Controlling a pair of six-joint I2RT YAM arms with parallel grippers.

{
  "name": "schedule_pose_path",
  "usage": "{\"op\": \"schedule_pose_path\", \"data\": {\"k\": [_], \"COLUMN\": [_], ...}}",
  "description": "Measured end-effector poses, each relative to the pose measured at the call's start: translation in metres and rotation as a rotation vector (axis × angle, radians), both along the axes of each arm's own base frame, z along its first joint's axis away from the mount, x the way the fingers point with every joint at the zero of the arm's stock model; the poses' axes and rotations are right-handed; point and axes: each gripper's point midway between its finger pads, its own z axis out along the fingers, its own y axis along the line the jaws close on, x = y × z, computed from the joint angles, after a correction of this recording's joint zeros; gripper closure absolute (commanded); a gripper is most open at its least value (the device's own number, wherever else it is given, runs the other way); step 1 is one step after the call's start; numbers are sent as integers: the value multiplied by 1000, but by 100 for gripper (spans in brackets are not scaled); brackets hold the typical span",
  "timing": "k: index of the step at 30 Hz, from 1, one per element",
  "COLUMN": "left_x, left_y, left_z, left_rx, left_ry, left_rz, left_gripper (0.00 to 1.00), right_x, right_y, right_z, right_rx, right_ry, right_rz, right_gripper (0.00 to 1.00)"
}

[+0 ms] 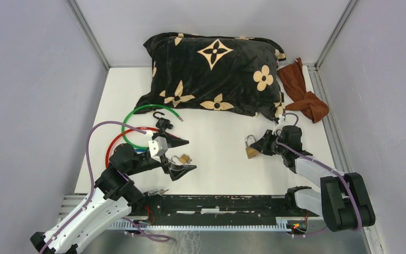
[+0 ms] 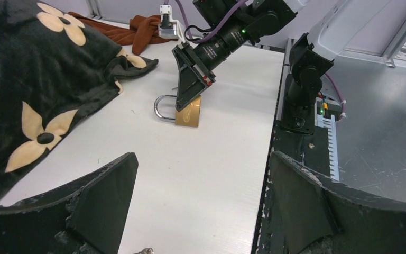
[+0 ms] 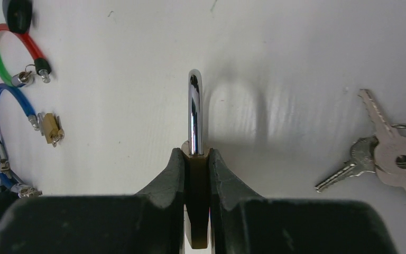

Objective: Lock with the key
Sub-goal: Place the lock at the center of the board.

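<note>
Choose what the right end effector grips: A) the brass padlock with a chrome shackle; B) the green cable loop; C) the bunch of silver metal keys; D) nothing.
A: the right wrist view shows the right end effector clamped on the brass padlock with a chrome shackle, the silver metal keys lying untouched beside it.

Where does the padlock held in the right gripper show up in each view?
Top external: padlock right of centre, below the pillow.
Left wrist: padlock in the upper middle, shackle pointing left.
Right wrist: padlock at centre, shackle pointing up.
Shared landmark: the right gripper, clamped on its brass body in every view.
</note>
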Motion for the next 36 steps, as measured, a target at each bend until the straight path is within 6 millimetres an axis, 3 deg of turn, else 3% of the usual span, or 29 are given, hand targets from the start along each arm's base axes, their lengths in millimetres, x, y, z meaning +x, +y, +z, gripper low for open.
{"op": "schedule_pose_path", "data": {"k": [5, 12, 21, 22, 27, 28, 29, 33, 36], "left_x": [0, 0, 0, 0, 0, 0, 0, 0, 2], "left_y": [0, 0, 0, 0, 0, 0, 0, 0, 2], "left_z": [0, 0, 0, 0, 0, 1, 1, 0, -5], "left_rx": [0, 0, 0, 0, -1, -1, -1, -1, 1], "left_ry": [0, 0, -1, -1, -2, -2, -2, -1, 6], "left_rz": [0, 0, 0, 0, 0, 0, 0, 1, 11], "left_gripper": [0, 0, 0, 0, 0, 0, 0, 0, 0], "right_x": [2, 2, 6, 7, 11, 11, 11, 9, 11], "right_y": [-11, -15, -26, -27, -35, -37, -40, -41, -30], "right_z": [-6, -7, -11, -11, -8, -8, -8, -1, 18], "right_rx": [4, 6, -80, -87, -138, -151, -168, -216, -272], "right_ry": [19, 12, 6, 2, -7, -5, 0, -3, -43], "right_rz": [-31, -34, -29, -29, -47, -51, -57, -60, -28], "right_gripper": [100, 49, 24, 17, 14, 5, 2, 2, 2]}}
